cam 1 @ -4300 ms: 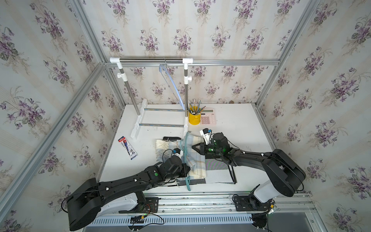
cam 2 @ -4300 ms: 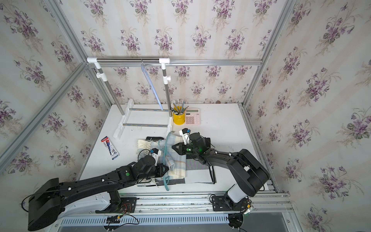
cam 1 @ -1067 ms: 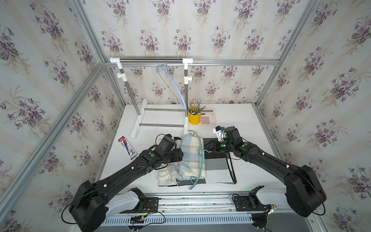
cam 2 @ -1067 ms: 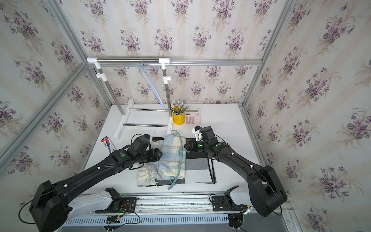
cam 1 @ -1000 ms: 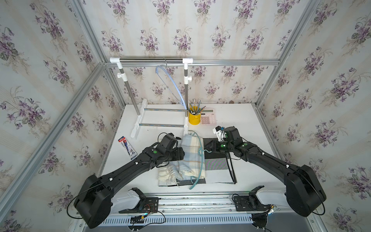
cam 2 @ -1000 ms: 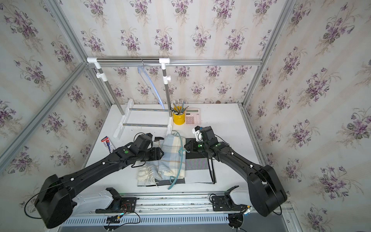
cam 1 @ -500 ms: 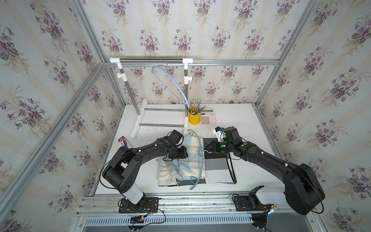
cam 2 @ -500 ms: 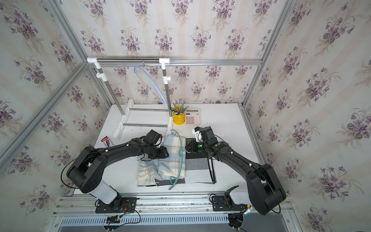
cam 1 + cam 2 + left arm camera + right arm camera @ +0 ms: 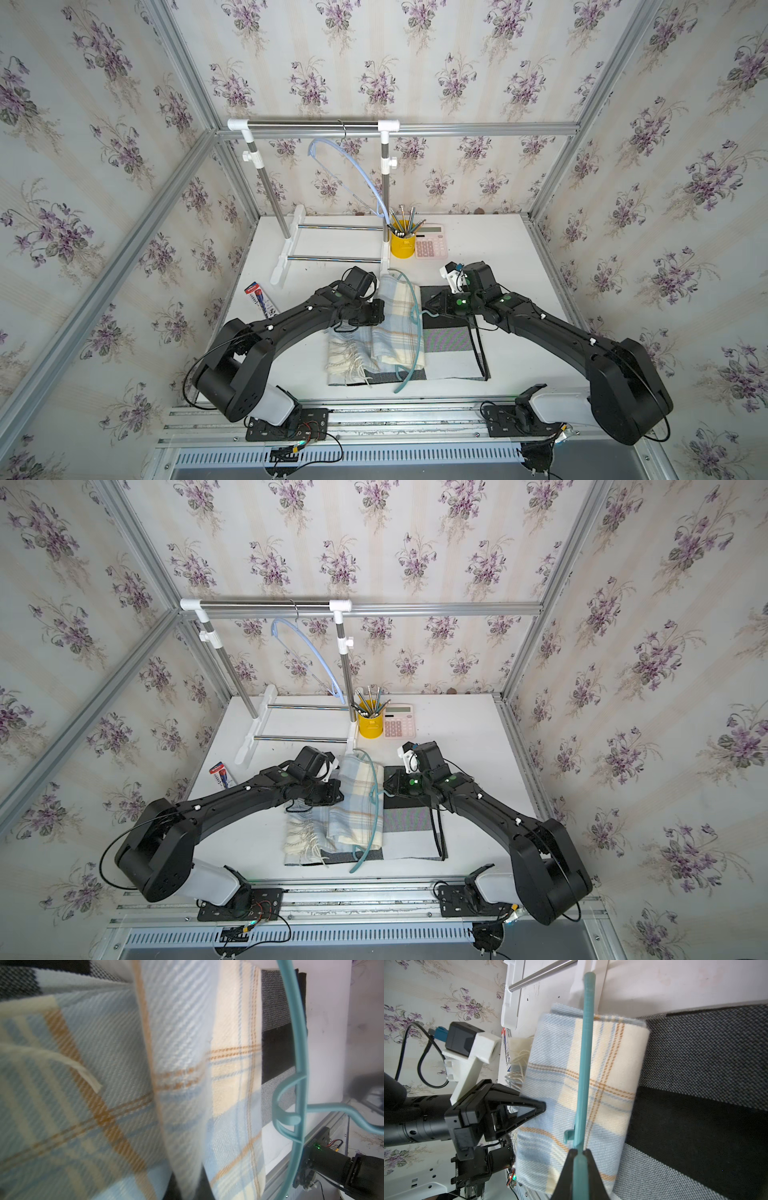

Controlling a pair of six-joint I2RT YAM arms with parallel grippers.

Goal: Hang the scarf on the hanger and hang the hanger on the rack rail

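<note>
Robot lab cell dressed as a home corner: violet-flowered wallpaper panels (image 9: 374, 62) set in a bare aluminium frame (image 9: 478, 129), a white table (image 9: 490, 241), two black robot arms (image 9: 548, 328) bolted to a metal rail (image 9: 395, 415) with loose wiring (image 9: 307, 446) along the front edge. Homely props at the back: clothes rack (image 9: 311, 123), yellow pencil cup (image 9: 401, 248), pink calculator (image 9: 431, 248).

left gripper (image 9: 380, 311) went from the near end of the plaid pale-blue-and-cream wool scarf (image 9: 395, 328) to its left edge and clamped on it. right gripper (image 9: 579, 1153) left the scarf's far right corner and now pinches the teal plastic hanger (image 9: 412, 299). Scarf fringe still shows at the near end. Hung pale-blue plastic hanger (image 9: 353, 166) swung round.
</note>
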